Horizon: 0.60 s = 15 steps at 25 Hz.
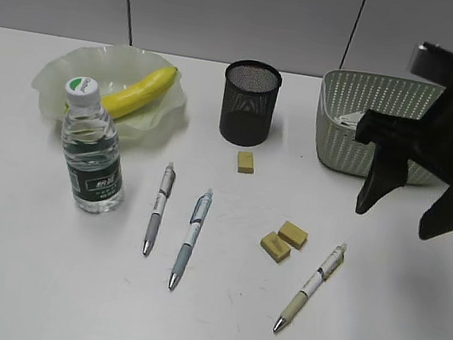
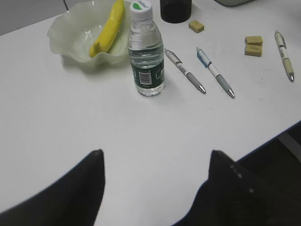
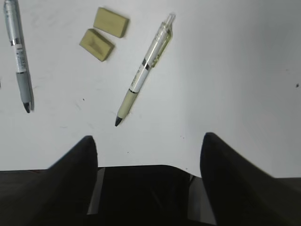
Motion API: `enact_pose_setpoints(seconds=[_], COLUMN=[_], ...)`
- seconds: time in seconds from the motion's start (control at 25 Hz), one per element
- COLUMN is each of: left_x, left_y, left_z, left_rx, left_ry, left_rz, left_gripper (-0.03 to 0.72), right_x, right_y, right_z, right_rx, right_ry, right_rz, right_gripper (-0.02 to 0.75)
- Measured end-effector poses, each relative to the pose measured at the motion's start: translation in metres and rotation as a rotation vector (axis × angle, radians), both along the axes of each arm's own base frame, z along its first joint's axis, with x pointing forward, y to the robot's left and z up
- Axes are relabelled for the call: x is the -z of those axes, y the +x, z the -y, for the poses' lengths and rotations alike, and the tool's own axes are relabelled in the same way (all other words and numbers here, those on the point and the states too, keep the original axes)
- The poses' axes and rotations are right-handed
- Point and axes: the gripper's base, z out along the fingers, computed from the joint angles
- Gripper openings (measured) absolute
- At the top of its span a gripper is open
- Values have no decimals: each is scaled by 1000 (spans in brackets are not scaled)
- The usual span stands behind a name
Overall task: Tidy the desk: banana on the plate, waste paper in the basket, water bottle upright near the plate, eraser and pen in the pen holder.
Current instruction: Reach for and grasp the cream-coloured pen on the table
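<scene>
**Right gripper** [image 1: 405,211]: jaws spread apart, nothing between them, hanging above the desk [image 1: 20,275] at the right side.

**Left gripper** [image 2: 157,162]: jaws spread apart, empty, hovering over bare desk; seen only in its own wrist view.

**Beige-barrelled pen** [image 3: 143,70]: lies on the desk just ahead of the right gripper and slightly to its left, tip pointing back toward the jaws.

**Two erasers** [image 3: 103,32]: tan blocks side by side, just left of that pen's far end, farther from the right gripper than the pen tip.

**Third eraser** [image 1: 246,162]: lies alone, just in front of the pen holder, well to the left of the right gripper.

**Pen holder** [image 1: 249,103]: black mesh cup, upright; its contents cannot be made out.

**Two grey pens** [image 1: 175,222]: lie side by side, apart from each other, between the bottle and the erasers, ahead and to the right of the left gripper.

**Water bottle** [image 2: 146,52]: stands upright, cap on, straight ahead of the left gripper, just beside the plate.

**Plate** [image 2: 70,37]: beyond the bottle, ahead-left of the left gripper.

**Banana** [image 2: 109,29]: lies in the plate.

**Basket** [image 1: 348,112]: behind the right gripper, partly hidden by the arm.

**Waste paper** [image 1: 351,119]: a pale scrap shows inside the basket, mostly hidden.
</scene>
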Motion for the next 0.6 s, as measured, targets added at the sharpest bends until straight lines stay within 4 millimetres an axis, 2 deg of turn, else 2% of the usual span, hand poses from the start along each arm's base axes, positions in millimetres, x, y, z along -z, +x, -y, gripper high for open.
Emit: enact_pose_setpoints(seconds=[0.24, 0.4, 0.6], left_x=[0, 0, 0], left_y=[0, 0, 0], left_z=[0, 0, 0], left_rx=[0, 0, 0], left_ry=[0, 0, 0], left_rz=[0, 0, 1], left_gripper=[514, 513, 513], right_x=[40, 60, 80], right_y=[19, 30, 36], right_z=[-14, -22, -22], right_rx=[117, 214, 315], right_ry=[35, 77, 34], right_rz=[-97, -109, -133], right_gripper=[531, 531, 531])
